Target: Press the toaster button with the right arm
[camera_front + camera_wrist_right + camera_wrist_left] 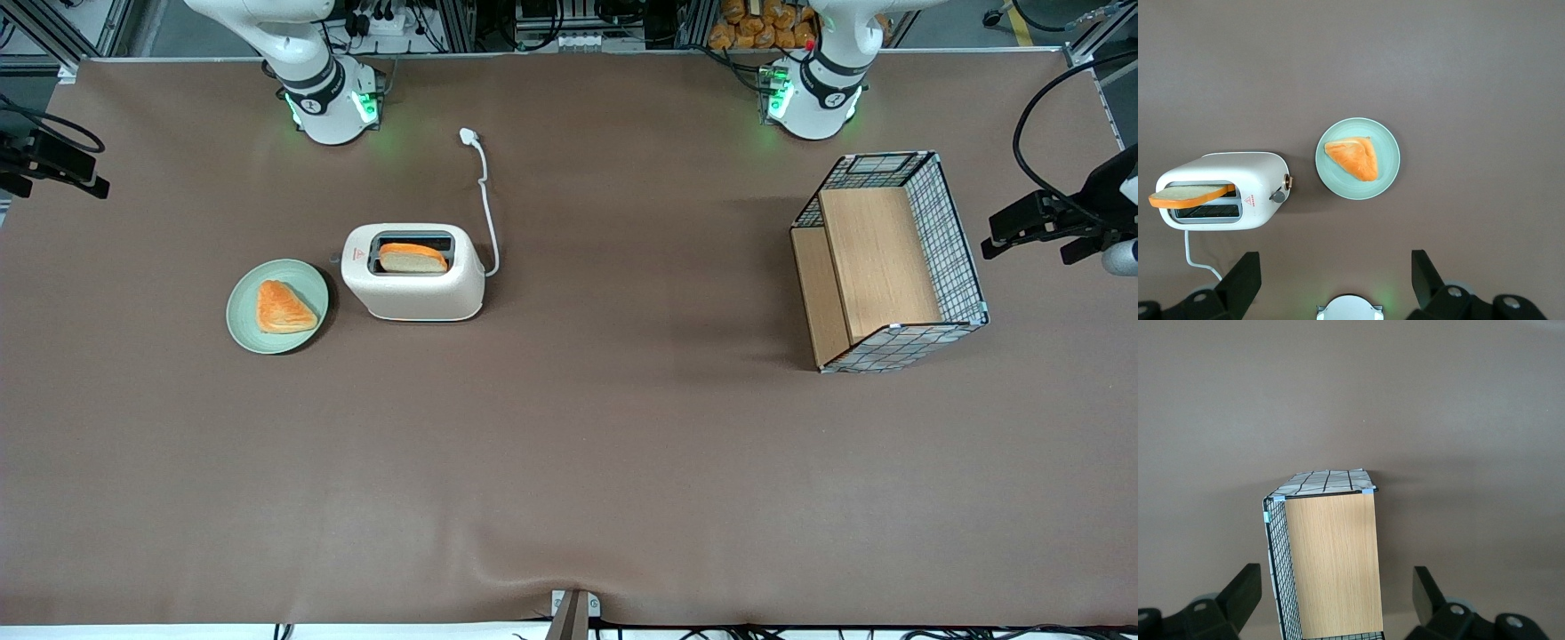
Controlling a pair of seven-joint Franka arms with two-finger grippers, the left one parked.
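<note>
Hovering well above the brown surface (569, 462) at the working arm's end of the table, the right arm's gripper (62, 164) is slim and black, and it touches nothing. In the right wrist view the gripper (1335, 255) has its two black fingers (1245, 277) spread wide apart, with a white, rounded arm base showing between them. It is well apart from the toaster.

The toaster (413, 293) is the task's object. It is cream-white, rounded and boxy, and it stands upright on the surface in the working arm's half of the table. A small red warning mark sits on top at its narrow end. The toaster button (1277, 196), a tiny pale grey nub, sticks out of that same narrow end, next to a small brass-coloured knob (1289, 181). This narrow end faces the plate.

A slice of bread (412, 258) with an orange crust stands in the toaster's wide dark top slot, rising above it. A white cord (487, 204) runs from the toaster's other narrow end, away from the front camera, to a white plug (468, 135) lying on the surface.

Just beside the button end lies a pale green round plate (244, 329), a little nearer the front camera than the toaster. On it rests a triangular orange pastry (283, 308).

Toward the parked arm's end of the table lies a wire-mesh basket (956, 240) with wooden panels.
</note>
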